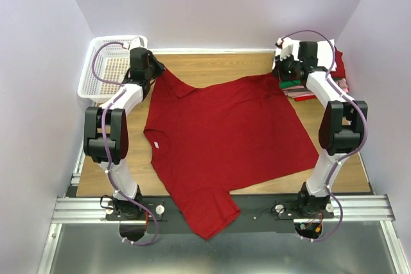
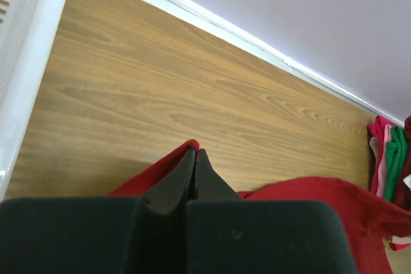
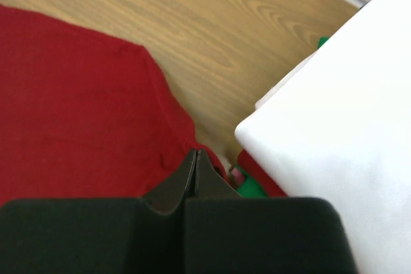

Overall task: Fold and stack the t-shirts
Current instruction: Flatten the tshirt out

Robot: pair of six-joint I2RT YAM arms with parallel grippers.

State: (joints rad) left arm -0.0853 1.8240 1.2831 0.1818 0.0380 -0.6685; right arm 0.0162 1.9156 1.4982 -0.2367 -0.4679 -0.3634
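Observation:
A large dark red t-shirt (image 1: 218, 136) lies spread flat across the wooden table, one sleeve hanging over the near edge. My left gripper (image 1: 156, 72) is at its far left corner, jaws shut on a tip of the red cloth (image 2: 192, 144) in the left wrist view. My right gripper (image 1: 283, 76) is at the far right corner, shut on the shirt's edge (image 3: 209, 158) next to the stack. The stack of folded t-shirts (image 1: 339, 68) sits at the back right, a white one (image 3: 347, 94) on top, with green (image 3: 247, 187) and dark red layers beneath.
A white plastic mesh basket (image 1: 103, 68) stands at the back left beside the left arm. A white rim (image 2: 257, 43) borders the table's far edge against the wall. Bare wood (image 1: 218, 65) shows between the two grippers.

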